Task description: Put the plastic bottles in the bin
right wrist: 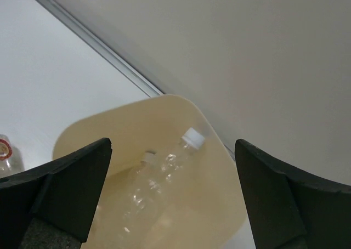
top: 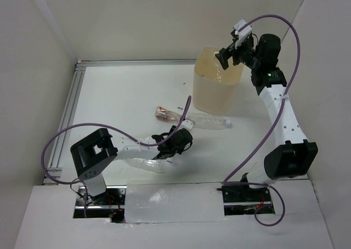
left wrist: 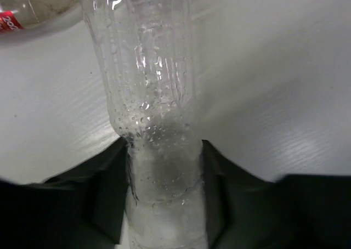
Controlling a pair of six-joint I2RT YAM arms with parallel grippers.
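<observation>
The bin [top: 215, 92] stands tall directly beneath the right tool [top: 228, 56], whose jaws hang wide apart and empty over the rim. Dropped bottles [right wrist: 175, 156] lie inside, right below it. The left tool [top: 167, 150] is clamped on a crinkled clear bottle [left wrist: 148, 95], pinching its waist low against the counter [top: 126, 90].

My call: lift straight up, squeeze gently so the thin wall doesn't buckle and slip, and clear the rim before letting go.

Just beyond the left tool, a red-labelled bottle [top: 164, 114] and a loose clear bottle [top: 209, 121] wait. White walls [top: 137, 18] box in the smooth white counter, with a metal rail [top: 68, 117] well off the left tool's outer side.
</observation>
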